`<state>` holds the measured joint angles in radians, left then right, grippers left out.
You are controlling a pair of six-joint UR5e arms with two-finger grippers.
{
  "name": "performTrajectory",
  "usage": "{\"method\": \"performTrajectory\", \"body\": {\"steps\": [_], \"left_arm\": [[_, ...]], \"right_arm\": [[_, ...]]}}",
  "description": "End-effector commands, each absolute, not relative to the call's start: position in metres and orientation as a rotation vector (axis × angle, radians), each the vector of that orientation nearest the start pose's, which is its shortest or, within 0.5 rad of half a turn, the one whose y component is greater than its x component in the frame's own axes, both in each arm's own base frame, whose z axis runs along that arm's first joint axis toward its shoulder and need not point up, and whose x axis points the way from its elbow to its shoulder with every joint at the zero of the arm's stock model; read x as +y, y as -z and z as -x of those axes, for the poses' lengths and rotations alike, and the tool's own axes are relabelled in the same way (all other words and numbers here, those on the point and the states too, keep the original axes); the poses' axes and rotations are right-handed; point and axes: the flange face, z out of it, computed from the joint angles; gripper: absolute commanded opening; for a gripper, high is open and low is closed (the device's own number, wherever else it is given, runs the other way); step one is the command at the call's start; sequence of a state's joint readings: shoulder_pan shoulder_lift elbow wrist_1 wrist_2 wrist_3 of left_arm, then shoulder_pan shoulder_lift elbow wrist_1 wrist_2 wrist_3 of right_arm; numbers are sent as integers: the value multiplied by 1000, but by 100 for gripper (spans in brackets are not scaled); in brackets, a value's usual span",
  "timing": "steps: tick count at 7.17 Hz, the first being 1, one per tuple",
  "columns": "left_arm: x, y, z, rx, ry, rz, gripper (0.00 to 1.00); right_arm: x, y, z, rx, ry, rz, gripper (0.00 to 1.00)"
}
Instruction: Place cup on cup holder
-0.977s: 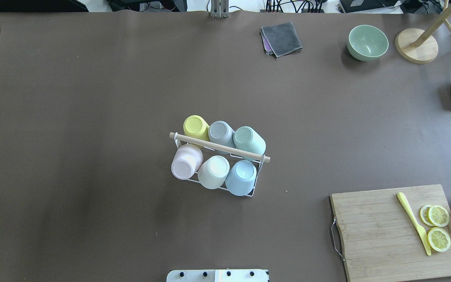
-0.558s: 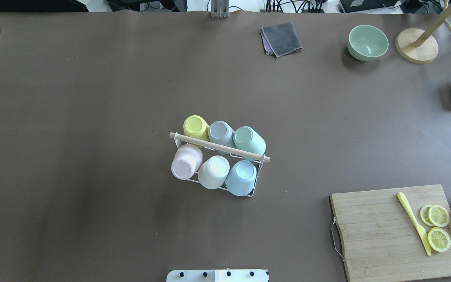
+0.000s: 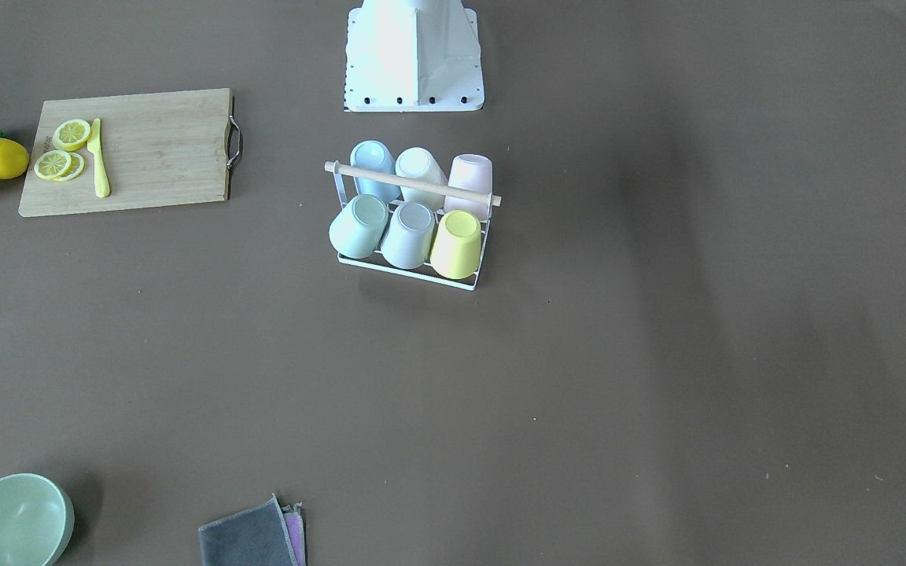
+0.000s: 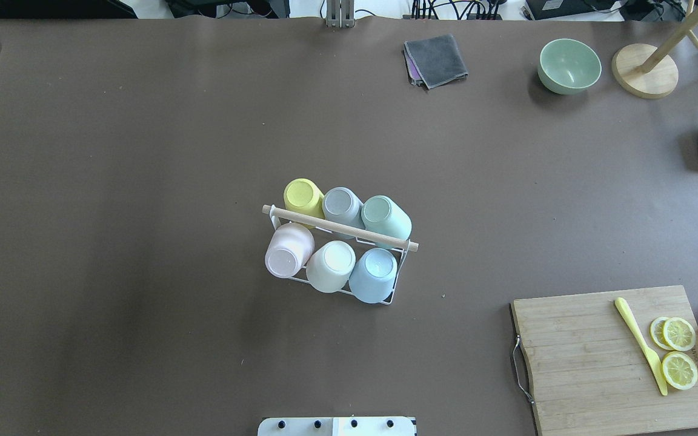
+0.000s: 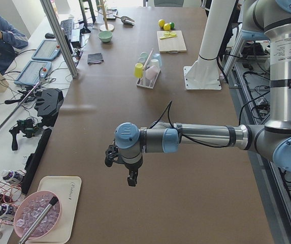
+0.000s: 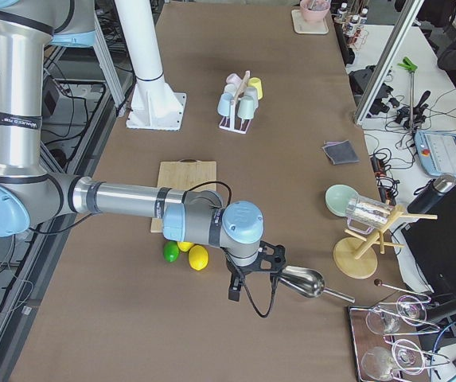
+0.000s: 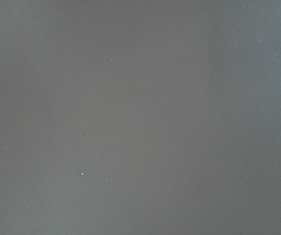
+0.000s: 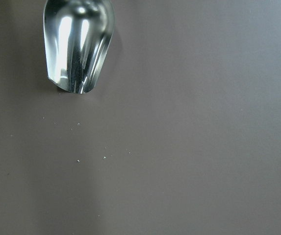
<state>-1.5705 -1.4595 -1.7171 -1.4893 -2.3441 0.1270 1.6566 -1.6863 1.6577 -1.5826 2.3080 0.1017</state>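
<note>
Six pastel cups (image 4: 331, 264) fill the white wire cup holder (image 4: 340, 227), so I'd touch nothing; my left gripper (image 5: 130, 180) and right gripper (image 6: 233, 288) are open.

We look steeply down on the bench (image 4: 143, 151) from behind the robot (image 4: 337, 427), and again from across it; both catch the cup holder (image 4: 340, 227) mid-frame. Two end cameras gaze along the bench from afar. Our wrist views sit close: left sees bare bench, right the metal scoop (image 8: 78, 44).
</note>
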Motion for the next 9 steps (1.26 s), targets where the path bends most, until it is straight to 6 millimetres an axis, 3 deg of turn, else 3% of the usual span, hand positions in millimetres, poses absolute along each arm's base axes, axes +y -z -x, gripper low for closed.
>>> {"method": "performTrajectory", "body": {"steps": [1, 4, 9], "left_arm": [[-440, -649, 64, 776, -99, 2, 98], [-428, -671, 63, 777, -83, 49, 98], [-420, -674, 64, 778, -78, 56, 98]], "right_arm": [[-438, -664, -90, -748, -218, 63, 100], [-436, -667, -89, -734, -214, 68, 100], [-436, -668, -89, -734, -213, 68, 100]]}}
